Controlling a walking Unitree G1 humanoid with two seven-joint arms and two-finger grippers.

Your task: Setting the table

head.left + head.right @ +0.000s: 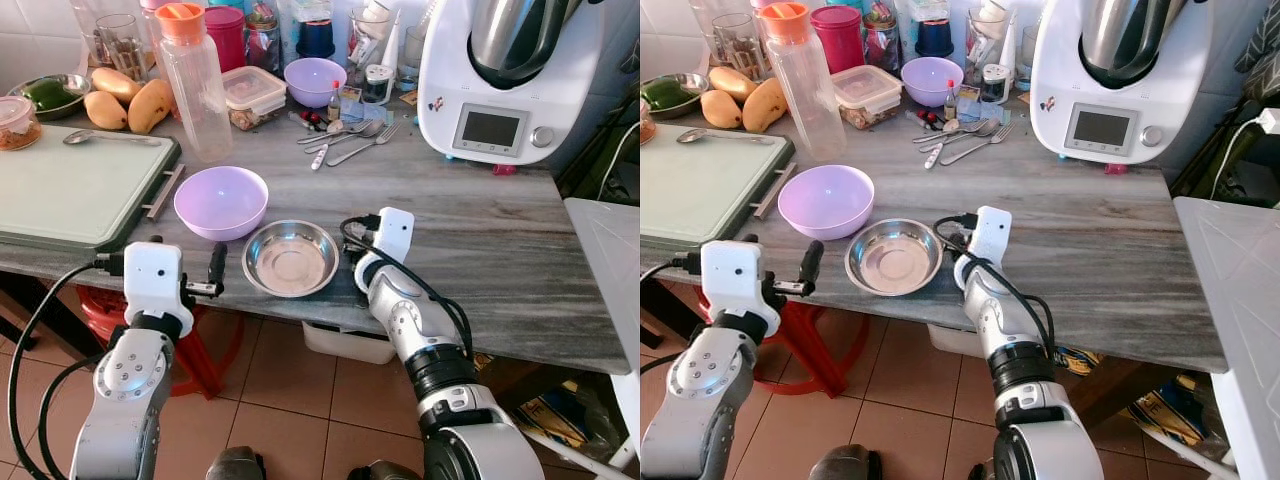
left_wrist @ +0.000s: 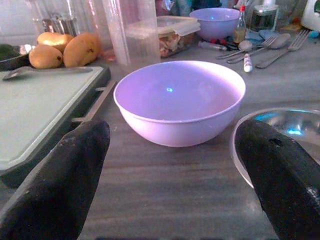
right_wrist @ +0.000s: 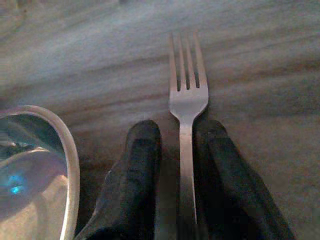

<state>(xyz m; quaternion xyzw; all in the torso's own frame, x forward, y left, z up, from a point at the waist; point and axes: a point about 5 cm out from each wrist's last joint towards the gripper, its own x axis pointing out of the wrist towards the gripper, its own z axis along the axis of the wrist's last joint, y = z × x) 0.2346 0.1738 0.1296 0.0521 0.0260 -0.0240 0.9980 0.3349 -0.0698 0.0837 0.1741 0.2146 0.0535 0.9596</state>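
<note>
Right tool (image 3: 182, 150) is open around a fork (image 3: 186, 100) beside the steel bowl (image 1: 291, 258); left tool (image 2: 170, 165) gapes.

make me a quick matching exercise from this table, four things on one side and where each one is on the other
Things:
1. fork
2. steel bowl
3. big lilac bowl
4. mangoes

Places:
A. at the counter's near edge
B. between the right gripper's fingers
C. at the back, by the clear bottle
D. next to the green tray

Pairs: 1-B, 2-A, 3-D, 4-C
</note>
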